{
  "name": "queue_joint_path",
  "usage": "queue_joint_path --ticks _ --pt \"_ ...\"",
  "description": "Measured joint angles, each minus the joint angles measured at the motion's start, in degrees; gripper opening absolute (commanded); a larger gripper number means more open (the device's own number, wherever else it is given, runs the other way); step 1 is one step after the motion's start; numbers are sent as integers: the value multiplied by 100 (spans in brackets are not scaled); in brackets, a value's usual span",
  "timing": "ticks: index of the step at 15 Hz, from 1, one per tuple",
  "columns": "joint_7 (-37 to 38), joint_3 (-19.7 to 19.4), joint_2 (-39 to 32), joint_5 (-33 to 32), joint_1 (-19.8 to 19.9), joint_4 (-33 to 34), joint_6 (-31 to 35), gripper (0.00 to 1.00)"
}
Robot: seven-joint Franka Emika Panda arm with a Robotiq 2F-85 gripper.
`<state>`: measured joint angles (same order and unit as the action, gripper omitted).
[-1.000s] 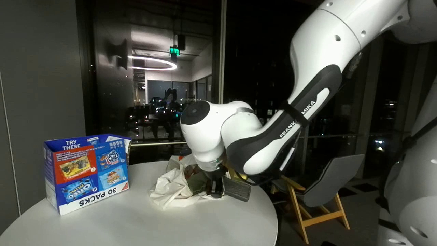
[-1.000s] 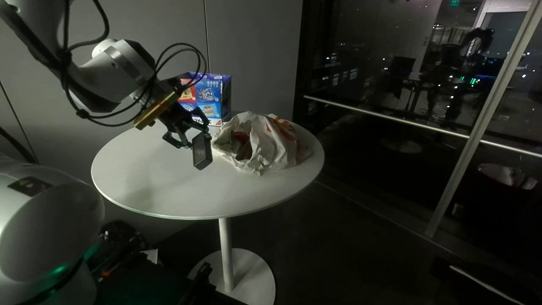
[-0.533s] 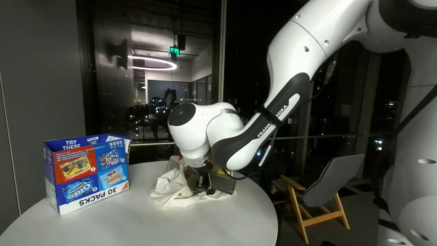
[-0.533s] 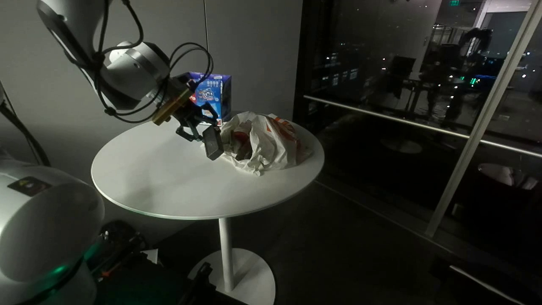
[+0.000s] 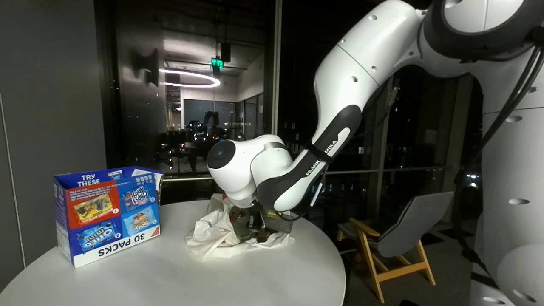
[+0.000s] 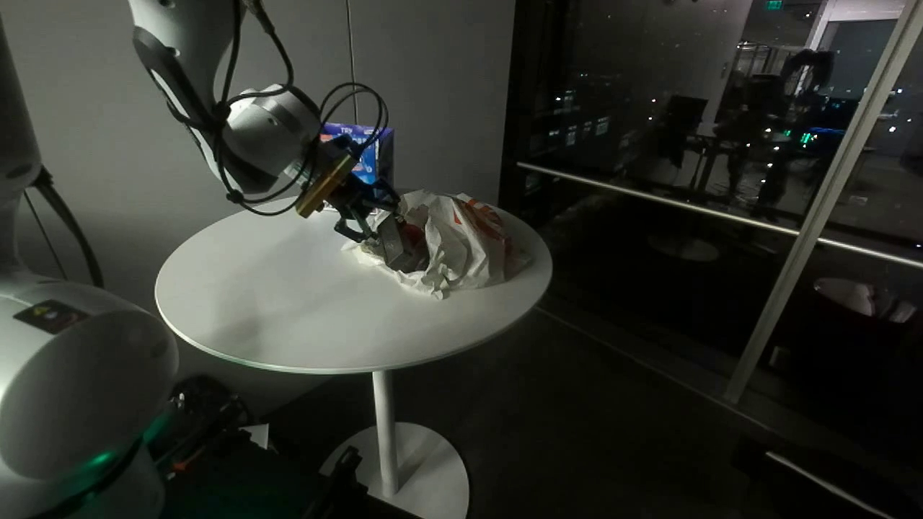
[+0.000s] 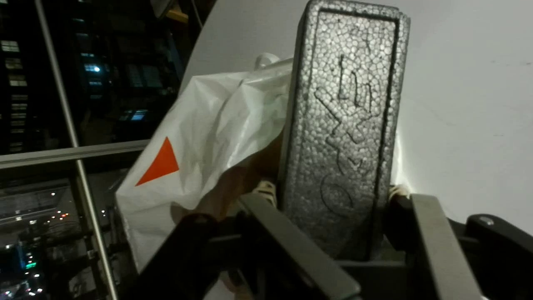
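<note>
Dark gray foam block (image 7: 345,116) is held by the gripper (image 7: 333,196): jaws parted to the block's width only, pressed on both long sides. In the wrist view it is pointed at 12 o'clock, lettering moulded into its face. Block is placed at the mouth of the white plastic bag (image 6: 476,245), at the bag's 9 o'clock end in an exterior view; inside it or just in front can't be told. Bag is laid on the round white table (image 6: 288,310), mouth gaping. Contents partly shown: red item (image 6: 414,233), dark green item (image 5: 242,231), neither identifiable. Snack carton (image 5: 110,216), marked "30 PACKS", is stood at 9 o'clock from the bag in an exterior view; its contents are hidden.
</note>
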<state>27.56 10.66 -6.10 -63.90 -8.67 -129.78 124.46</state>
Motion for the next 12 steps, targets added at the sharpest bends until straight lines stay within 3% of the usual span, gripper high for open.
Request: queue_joint_path --ticks 9,12 --pt "-3 0 -913 -42 -271 1134 -1079 36" --pt "-33 1 -1193 -10 -321 1440 -1063 36"
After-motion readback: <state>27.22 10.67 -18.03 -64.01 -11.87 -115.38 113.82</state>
